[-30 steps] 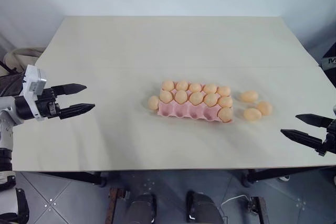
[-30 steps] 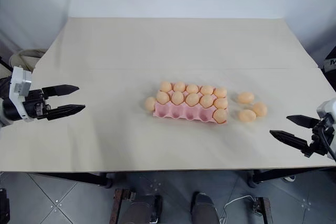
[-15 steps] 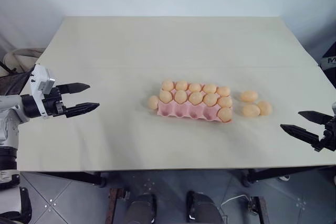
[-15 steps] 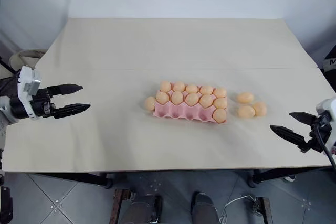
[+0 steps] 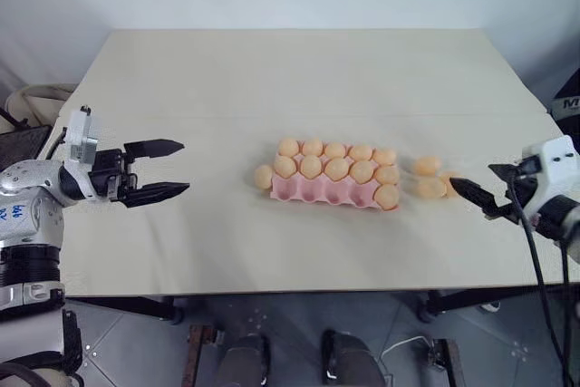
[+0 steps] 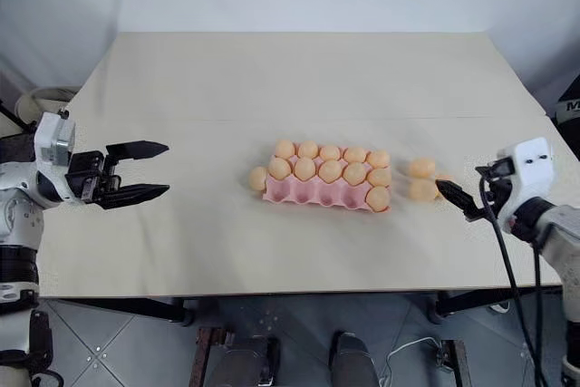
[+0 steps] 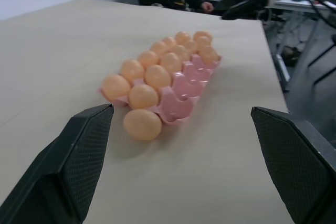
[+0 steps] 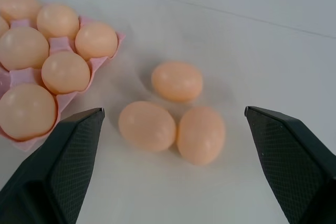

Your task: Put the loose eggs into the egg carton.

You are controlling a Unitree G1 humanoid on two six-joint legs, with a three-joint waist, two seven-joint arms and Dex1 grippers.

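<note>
A: 4 loose eggs: 3 clustered just right of egg carton, 1 touching its left end.
B: Right claw wide, empty, lined up on cluster; left claw wide, facing the single. Near row has free cups imo.

Pink egg carton mid-tabletop, one loose egg touching its left end, others beside the wide-spread right tool.

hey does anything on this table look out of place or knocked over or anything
Four loose eggs lie on the table outside the egg carton: one against its left end, three in a cluster off its right end. The carton's front row of cups sits mostly unfilled. Nothing looks cracked, spilled or tipped.
</note>
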